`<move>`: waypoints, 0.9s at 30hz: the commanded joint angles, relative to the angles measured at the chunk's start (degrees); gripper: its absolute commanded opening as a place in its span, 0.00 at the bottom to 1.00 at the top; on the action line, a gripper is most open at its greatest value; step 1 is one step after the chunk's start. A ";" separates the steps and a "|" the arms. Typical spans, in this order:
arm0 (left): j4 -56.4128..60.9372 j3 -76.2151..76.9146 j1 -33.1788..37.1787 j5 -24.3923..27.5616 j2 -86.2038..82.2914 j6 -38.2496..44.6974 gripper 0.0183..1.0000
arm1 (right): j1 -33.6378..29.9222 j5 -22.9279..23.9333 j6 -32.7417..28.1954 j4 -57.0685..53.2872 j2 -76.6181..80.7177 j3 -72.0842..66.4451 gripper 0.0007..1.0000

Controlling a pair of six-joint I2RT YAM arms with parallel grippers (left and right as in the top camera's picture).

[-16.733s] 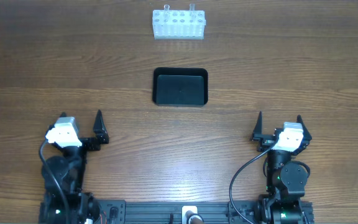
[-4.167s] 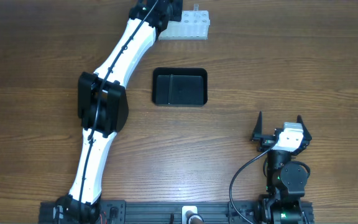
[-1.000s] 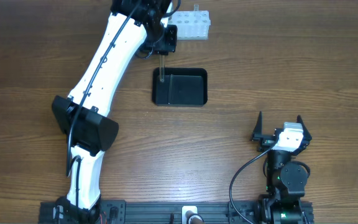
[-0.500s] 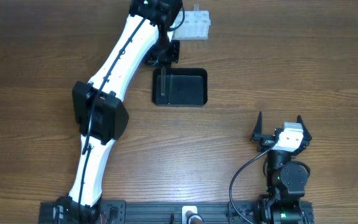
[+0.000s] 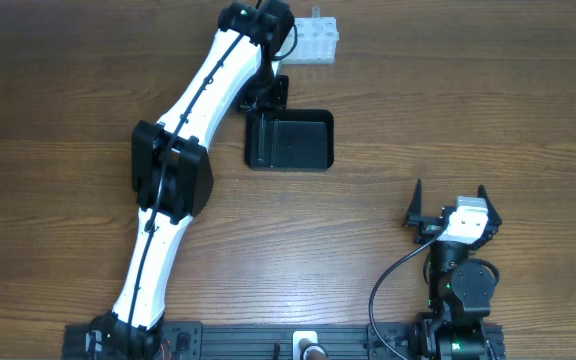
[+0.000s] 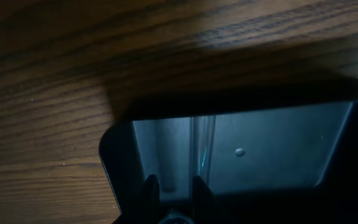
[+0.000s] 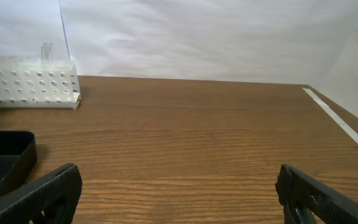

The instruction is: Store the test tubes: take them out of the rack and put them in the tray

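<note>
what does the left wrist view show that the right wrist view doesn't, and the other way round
Left wrist only: a clear glass test tube lying on the floor of the black plastic tray, by the left gripper. Right wrist only: the white perforated rack with one upright tube standing in it, and the open right gripper. Both: the tray and the brown wooden table.

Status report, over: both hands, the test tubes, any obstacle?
Left hand shut on test tube, low in tray beside second tube. Right hand open near its base. Third tube stands in rack. Path clear.
</note>
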 commanded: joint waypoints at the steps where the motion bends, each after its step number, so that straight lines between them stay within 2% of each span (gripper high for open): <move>1: 0.13 0.63 0.90 1.03 1.55 -0.85 0.04 | -0.37 0.17 -0.07 -0.24 -0.46 -0.31 0.99; 17: 2.19 0.63 1.20 2.49 4.26 -0.85 0.05 | -0.37 0.17 -0.07 -0.24 -0.46 -0.31 0.99; 21: 2.21 0.63 1.38 2.49 4.28 -0.85 0.15 | -0.37 0.17 -0.07 -0.22 -0.46 -0.31 0.99; 27: 2.29 0.63 1.60 2.47 4.26 -0.85 0.21 | -0.37 0.17 -0.07 -0.24 -0.46 -0.31 0.99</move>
